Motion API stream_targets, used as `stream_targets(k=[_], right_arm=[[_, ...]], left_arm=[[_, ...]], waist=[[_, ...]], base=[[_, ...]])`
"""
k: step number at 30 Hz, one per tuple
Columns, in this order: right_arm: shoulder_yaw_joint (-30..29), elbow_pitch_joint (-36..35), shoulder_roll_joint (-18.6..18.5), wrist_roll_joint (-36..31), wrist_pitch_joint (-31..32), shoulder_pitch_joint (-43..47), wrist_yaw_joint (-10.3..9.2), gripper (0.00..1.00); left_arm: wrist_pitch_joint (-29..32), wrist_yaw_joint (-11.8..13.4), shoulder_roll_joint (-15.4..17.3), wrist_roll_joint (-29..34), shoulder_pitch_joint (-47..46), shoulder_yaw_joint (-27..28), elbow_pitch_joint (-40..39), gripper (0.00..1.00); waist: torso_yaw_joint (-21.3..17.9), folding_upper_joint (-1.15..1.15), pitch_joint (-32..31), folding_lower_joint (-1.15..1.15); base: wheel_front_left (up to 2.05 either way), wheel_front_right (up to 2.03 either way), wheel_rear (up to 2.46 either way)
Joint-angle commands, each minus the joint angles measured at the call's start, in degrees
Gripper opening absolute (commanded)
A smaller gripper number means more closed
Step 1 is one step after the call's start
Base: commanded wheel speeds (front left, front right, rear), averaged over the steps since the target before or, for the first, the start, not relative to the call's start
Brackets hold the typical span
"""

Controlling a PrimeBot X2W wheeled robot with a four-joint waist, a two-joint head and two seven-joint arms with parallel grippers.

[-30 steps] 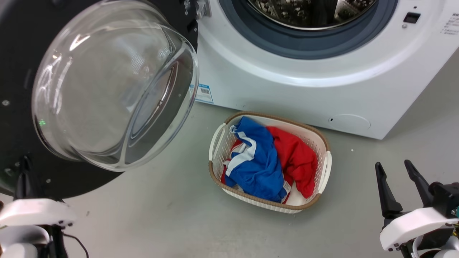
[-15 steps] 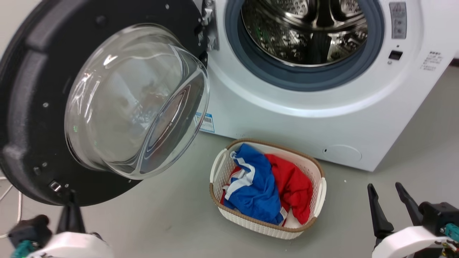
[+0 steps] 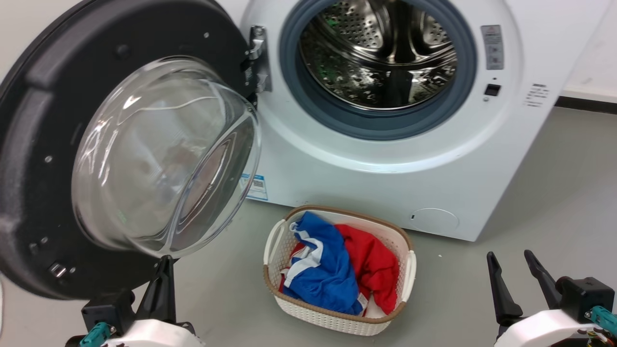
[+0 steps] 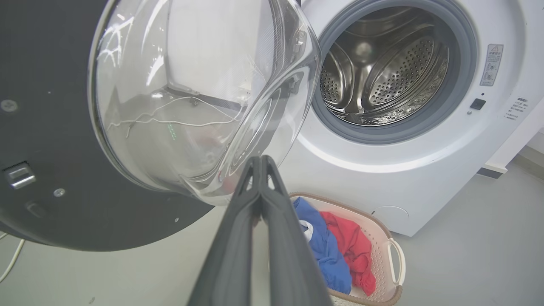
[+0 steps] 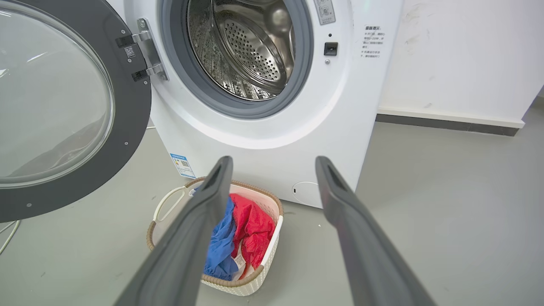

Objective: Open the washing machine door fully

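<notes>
The washing machine door (image 3: 29,144), black and round with a bulging glass bowl (image 3: 159,159), stands swung wide to the left on its metal hinge (image 3: 258,58). The white washing machine (image 3: 366,183) shows its steel drum (image 3: 381,58) uncovered. My left gripper (image 3: 166,264) is shut on nothing, its tips just below the bowl's lower edge; whether they touch the glass I cannot tell. In the left wrist view the left gripper (image 4: 259,160) points at the bowl (image 4: 199,93). My right gripper (image 3: 509,255) is open at the lower right, over bare floor. The right wrist view has the right gripper (image 5: 274,160) aimed at the machine (image 5: 263,144).
A white laundry basket (image 3: 409,274) with blue and red clothes sits on the grey floor in front of the machine, between my two grippers. A thin white cable (image 5: 8,233) lies on the floor under the door. A wall with a dark baseboard (image 5: 446,122) runs right of the machine.
The camera has tilted up, showing more of the drum. My shut left gripper has come off the door's lower left face and now sits lower right, under the bowl.
</notes>
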Motion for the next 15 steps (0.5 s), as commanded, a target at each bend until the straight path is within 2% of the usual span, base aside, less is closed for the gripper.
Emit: stream_targets(k=[1,2,3,4,5,6,15], right_arm=[[-0.2,-0.4,0.2,-0.1,-0.1,0.4,0.00,1.00],[-0.2,-0.6,0.2,-0.3,-0.1,0.5,0.00,1.00],[-0.2,-0.9,0.2,-0.4,0.0,0.6,0.01,1.00],[-0.2,-1.1,0.2,-0.4,0.1,0.6,0.01,1.00],[-0.2,-1.4,0.3,-0.5,0.2,0.6,0.01,1.00],[-0.3,-1.5,0.2,-0.6,0.3,0.6,0.01,1.00],[0.3,-3.2,0.3,-1.2,0.7,-0.1,0.01,1.00]], left_arm=[[-0.6,0.0,-0.3,0.3,-0.7,-0.3,0.0,0.00],[-0.9,-0.2,-0.5,0.6,-0.9,-0.7,0.2,0.18],[-1.1,-0.3,-0.8,0.7,-1.0,-1.1,0.5,0.30],[-1.3,-0.5,-0.9,1.0,-1.2,-1.6,0.7,0.51],[-1.5,-0.7,-1.2,1.1,-1.5,-1.9,1.0,0.80],[-1.6,-0.8,-1.3,1.3,-1.8,-2.3,1.3,1.00],[-3.3,-1.0,-2.0,3.1,-4.0,-4.4,4.2,1.00]], waist=[[-1.4,0.00,-0.6,0.00],[-2.0,0.00,-0.7,0.00],[-2.5,0.00,-0.9,0.00],[-3.1,0.00,-1.0,0.00],[-3.7,0.00,-1.0,0.00],[-4.3,0.00,-1.1,0.00],[-9.8,0.00,-1.7,0.00]], base=[[0.00,0.00,0.00],[0.00,0.00,0.00],[0.00,0.00,0.00],[0.00,0.00,0.00],[0.00,0.00,0.00],[0.00,0.00,0.00],[0.00,0.00,0.00]])
